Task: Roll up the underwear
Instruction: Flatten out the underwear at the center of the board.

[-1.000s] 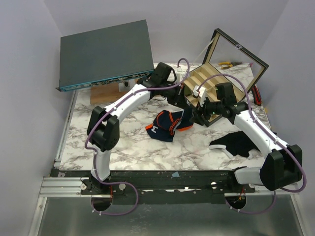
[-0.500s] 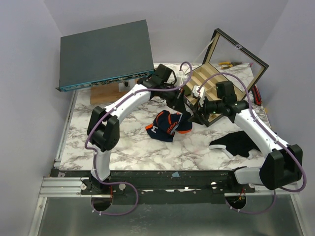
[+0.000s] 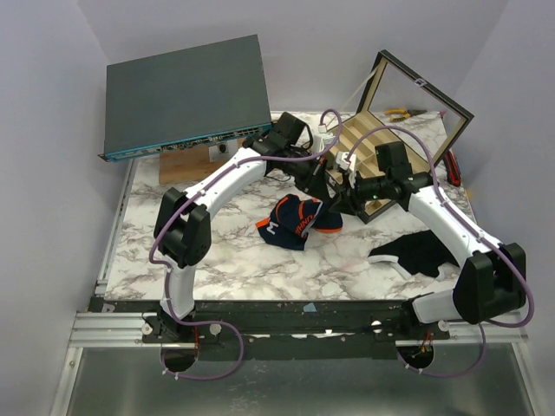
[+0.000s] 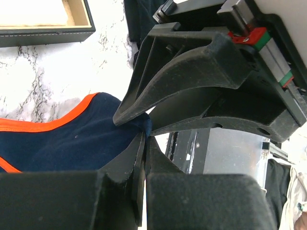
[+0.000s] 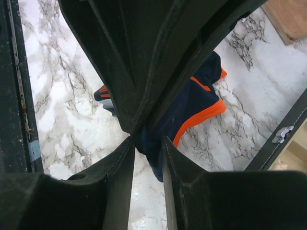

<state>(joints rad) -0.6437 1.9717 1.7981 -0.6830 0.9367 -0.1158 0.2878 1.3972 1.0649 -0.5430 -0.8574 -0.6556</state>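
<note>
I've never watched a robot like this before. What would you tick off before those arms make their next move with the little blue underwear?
1. Left claw holding the underwear: ok, shut on navy fabric.
2. Right claw holding it: not yet, still closing on the navy edge.
3. Room between the two claws: not ok, they crowd together at one spot.
4. Underwear lying flat for rolling: not ok, it is bunched up.
5. Black cloth out of the way: ok, it lies apart.
6. Clearance from the open box behind the claws: cannot tell.
</note>
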